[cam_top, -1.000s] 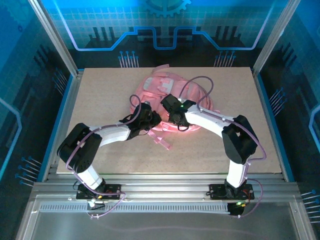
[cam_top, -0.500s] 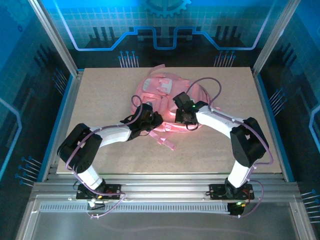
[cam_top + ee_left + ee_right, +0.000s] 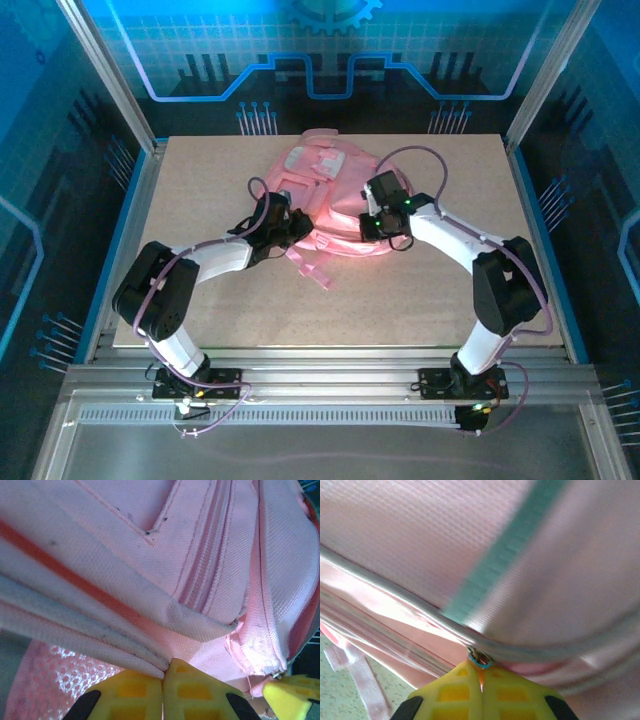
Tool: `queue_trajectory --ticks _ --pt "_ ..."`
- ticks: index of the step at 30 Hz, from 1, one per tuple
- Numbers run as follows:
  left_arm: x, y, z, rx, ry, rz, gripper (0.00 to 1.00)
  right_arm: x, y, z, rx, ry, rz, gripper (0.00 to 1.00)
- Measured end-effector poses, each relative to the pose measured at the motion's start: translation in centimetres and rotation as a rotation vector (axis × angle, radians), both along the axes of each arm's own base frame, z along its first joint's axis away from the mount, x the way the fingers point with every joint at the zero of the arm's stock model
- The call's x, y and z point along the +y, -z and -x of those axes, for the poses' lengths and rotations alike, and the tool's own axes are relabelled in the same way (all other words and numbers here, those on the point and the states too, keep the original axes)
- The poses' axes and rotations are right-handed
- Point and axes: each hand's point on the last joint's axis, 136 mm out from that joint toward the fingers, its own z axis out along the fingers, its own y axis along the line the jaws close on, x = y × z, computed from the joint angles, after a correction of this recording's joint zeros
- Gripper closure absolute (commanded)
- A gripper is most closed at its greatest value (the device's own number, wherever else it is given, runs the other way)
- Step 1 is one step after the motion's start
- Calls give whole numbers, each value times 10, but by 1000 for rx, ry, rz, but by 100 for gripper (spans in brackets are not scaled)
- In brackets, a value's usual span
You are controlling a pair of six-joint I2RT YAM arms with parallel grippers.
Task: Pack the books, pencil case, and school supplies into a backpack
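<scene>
- Both arms have spread apart since a moment ago, and the one pink backpack [image 3: 328, 185] now lies a bit farther back on the table [image 3: 430, 300].
- Two grippers touch the bag, one at each side.
- The left gripper [image 3: 162, 675] is pressed together, pinching a fold of the bag's cloth.
- The right gripper [image 3: 481, 675] was half spread before; now it squeezes the small zipper ring [image 3: 479, 658].
- One loose strap [image 3: 312, 270] trails toward the arms.
</scene>
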Motion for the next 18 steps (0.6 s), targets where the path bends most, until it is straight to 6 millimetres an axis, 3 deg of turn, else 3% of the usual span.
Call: queue_trajectory --ticks 6,10,13,15,18 --pt "27 -1 -16 -4 -37 -67 88 -35 1 -7 14 43 37 100" --pt "40 -2 -24 5 -47 -110 72 -34 -6 -12 9 35 26 98" --pt "43 -5 -27 2 -46 -120 51 -24 -15 -15 -7 10 -2 73" --pt "43 -6 -25 9 -42 -118 44 -16 -17 -13 -9 -6 -21 59" --pt "42 -13 -19 20 -35 -108 37 -1 -20 -6 -6 -34 -47 51"
